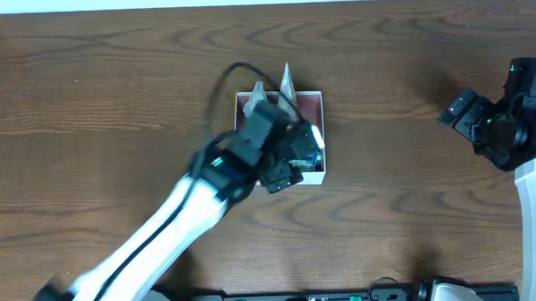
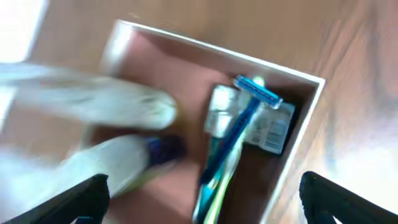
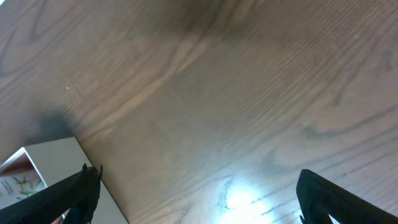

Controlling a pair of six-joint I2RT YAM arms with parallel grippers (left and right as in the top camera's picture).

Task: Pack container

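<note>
Spread and empty above the container (image 2: pixel 297 124), the left end effector (image 2: pixel 202 198) should rise straight, clearing the blue razor (image 2: pixel 247 107) and, at 9 o'clock, the white tubes (image 2: pixel 112 106); the right end effector (image 3: pixel 199 198) is spread too.

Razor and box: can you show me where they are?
razor (image 2: pixel 239 127): left wrist view, on its blue handle.
container (image 2: pixel 217 51): left wrist view, on its white far rim.
</note>
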